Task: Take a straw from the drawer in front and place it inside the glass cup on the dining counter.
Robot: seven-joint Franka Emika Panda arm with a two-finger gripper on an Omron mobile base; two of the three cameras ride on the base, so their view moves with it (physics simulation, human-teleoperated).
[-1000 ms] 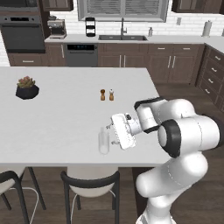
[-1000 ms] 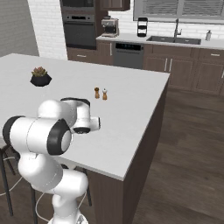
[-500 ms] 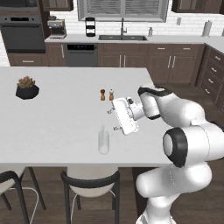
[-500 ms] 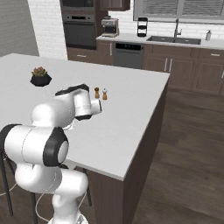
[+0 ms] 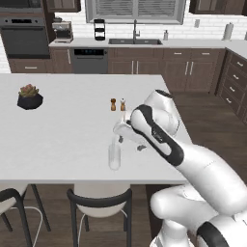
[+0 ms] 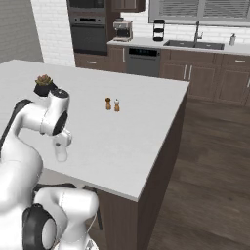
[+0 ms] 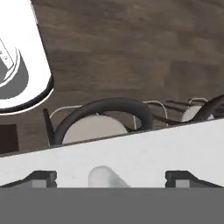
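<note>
The glass cup stands near the front edge of the white dining counter. A thin pale stick that looks like the straw rises out of it. My gripper hangs just right of the cup and slightly above it, jaws open and nothing held. The hand view looks down past the counter edge: the cup's rim sits low between the two dark fingertips, touching neither. From the right base, my forearm hides most of the hand and the cup shows just below it. The drawer is out of view.
Two small shakers stand mid-counter behind the hand. A potted plant sits far left. Dark-framed chairs tuck under the counter's front edge. Brown cabinets and a sink line the back wall.
The arm has swung and its elbow now sits back from the counter. The hand has lifted slightly beside the cup with jaws wide. The cup has stayed put.
</note>
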